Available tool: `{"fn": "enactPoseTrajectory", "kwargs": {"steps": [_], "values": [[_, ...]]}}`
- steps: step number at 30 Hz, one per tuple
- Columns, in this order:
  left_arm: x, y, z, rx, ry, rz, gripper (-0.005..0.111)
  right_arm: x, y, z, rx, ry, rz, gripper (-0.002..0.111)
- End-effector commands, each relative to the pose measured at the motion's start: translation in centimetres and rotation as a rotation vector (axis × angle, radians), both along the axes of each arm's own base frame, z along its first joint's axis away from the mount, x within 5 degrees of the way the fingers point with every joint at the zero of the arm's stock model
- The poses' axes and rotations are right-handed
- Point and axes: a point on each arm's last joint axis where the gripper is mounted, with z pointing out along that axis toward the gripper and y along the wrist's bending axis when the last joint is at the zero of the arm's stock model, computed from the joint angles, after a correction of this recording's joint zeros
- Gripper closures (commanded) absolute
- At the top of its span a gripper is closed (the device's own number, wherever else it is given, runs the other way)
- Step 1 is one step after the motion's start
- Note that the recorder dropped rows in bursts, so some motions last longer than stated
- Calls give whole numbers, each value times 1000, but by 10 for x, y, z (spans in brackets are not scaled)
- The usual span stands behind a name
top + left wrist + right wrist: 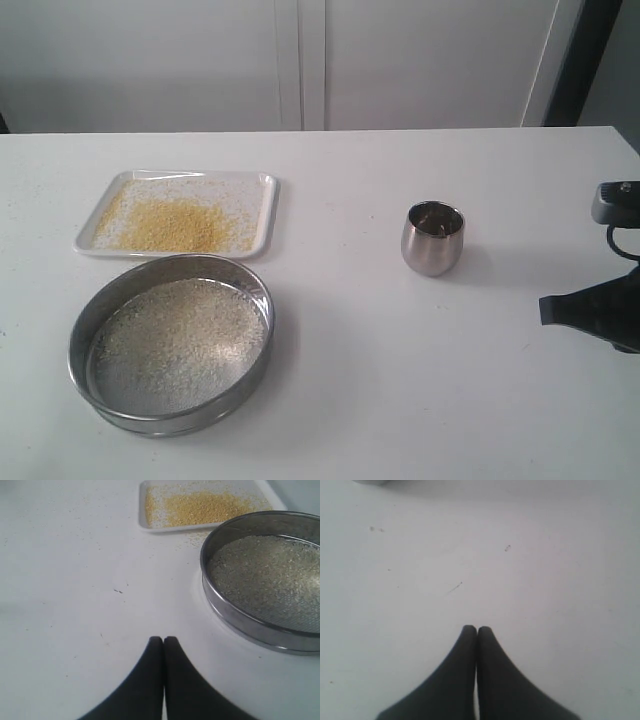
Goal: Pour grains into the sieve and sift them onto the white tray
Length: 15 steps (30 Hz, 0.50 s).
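Note:
The round steel sieve rests on the table at the front left, with pale off-white grains spread over its mesh. Just behind it lies the white tray holding golden-yellow grains. In the left wrist view the sieve and the tray lie ahead of my left gripper, which is shut and empty over bare table. My right gripper is shut and empty too; its arm shows at the right edge of the exterior view.
A small rounded steel cup stands upright right of centre. A few stray grains lie on the white table between tray and sieve. A white wall runs behind the table's far edge.

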Motion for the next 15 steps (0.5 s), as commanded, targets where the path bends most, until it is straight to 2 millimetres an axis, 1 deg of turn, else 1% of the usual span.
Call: {"fn": "enactPoseTrajectory", "kwargs": {"steps": [1, 4, 7, 15], "values": [[2, 0, -14, -6, 8, 8, 107, 0, -1, 0, -5, -8, 1, 108], [2, 0, -23, -4, 29, 8, 107, 0, -1, 0, -5, -8, 1, 108], [5, 0, -18, -10, -30, 12, 107, 0, -1, 0, -5, -8, 1, 108], [5, 0, -18, -8, -35, 12, 107, -1, -1, 0, -6, -7, 1, 108]]}}
